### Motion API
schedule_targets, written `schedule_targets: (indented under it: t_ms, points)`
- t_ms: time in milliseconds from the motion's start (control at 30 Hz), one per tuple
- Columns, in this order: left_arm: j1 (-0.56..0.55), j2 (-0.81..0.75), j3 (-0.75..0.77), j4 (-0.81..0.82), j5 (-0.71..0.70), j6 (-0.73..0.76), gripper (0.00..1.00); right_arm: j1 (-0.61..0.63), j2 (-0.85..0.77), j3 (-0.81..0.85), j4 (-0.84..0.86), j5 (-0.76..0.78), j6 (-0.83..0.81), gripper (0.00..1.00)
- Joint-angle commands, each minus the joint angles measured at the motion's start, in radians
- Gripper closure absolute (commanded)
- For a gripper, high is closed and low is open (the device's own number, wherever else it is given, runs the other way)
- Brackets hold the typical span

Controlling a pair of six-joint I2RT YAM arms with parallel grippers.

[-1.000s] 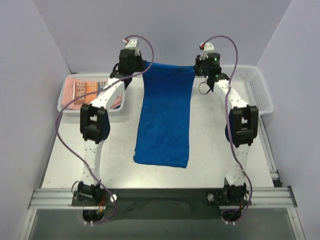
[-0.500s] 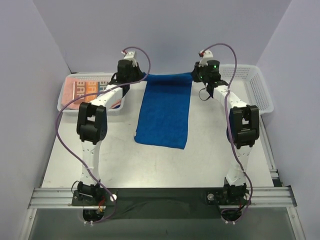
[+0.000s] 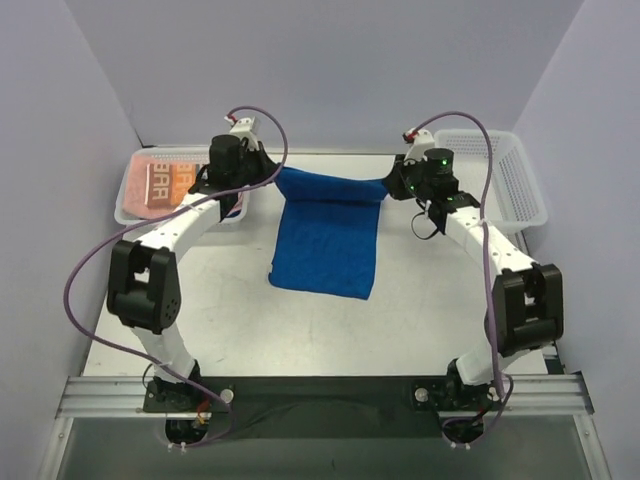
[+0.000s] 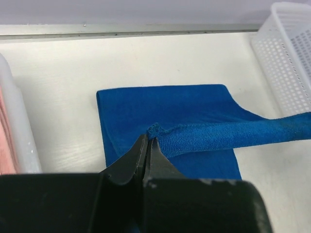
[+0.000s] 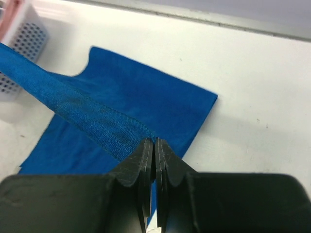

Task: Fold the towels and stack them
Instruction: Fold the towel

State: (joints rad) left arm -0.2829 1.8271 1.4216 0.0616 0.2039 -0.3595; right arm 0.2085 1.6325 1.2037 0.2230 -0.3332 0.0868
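– While we look down from the top camera, where do we find the blue towel (image 3: pixel 326 240)?
– We find it mid-table, between our two arms. Its 12 o'clock edge is raised off the table (image 3: pixel 300 340) and strung between our grippers, sagging a little in the middle. The rest runs toward 6 o'clock and lies flat, its near edge slightly skewed.
– And how do we hold it?
– Our left gripper (image 3: pixel 272 174) is clenched on the towel's 11 o'clock corner. The left wrist view shows the black fingers (image 4: pixel 136 155) pressed together with the hemmed corner pinched at their tips, and the edge stretching away toward 3 o'clock. Our right gripper (image 3: pixel 393 186) is clamped on the 1 o'clock corner. In the right wrist view its fingers (image 5: pixel 143 160) meet on the stitched hem, and the edge leads off toward 10 o'clock.
– What do we see under the raised edge?
– Both wrist cameras show the flat part of the towel spread on the white table beneath the taut hem.
– What else is around us?
– At 10 o'clock of the table we have a white mesh basket (image 3: pixel 128 195) holding a white towel with orange lettering (image 3: pixel 175 178) and some salmon-pink cloth (image 4: pixel 3 136); we cannot tell how those are folded. At 2 o'clock stands a second mesh basket (image 3: pixel 515 175), near our right arm and apart from the blue towel.
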Motion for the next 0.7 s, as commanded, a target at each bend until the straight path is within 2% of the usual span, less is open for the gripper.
schedule_targets:
  t_ms: [0,100,267,500,667]
  points:
    - [-0.002,-0.136,-0.104,-0.026,0.037,0.004,1.0,0.032,-0.124,-0.076,-0.056,0.014,0.007,1.0]
    - [-0.018,-0.251,-0.267,-0.025,0.025,0.002,1.0,0.084,-0.175,-0.156,-0.12,0.06,0.056,1.0]
    - [-0.05,-0.295,-0.412,-0.02,-0.027,0.001,1.0,0.097,-0.178,-0.295,-0.123,0.059,0.258,1.0]
    - [-0.099,-0.258,-0.493,-0.023,-0.101,0.008,1.0,0.118,-0.094,-0.389,-0.122,0.048,0.387,1.0]
    - [-0.121,-0.267,-0.567,-0.017,-0.129,-0.065,1.0,0.118,-0.082,-0.412,-0.123,0.057,0.396,1.0]
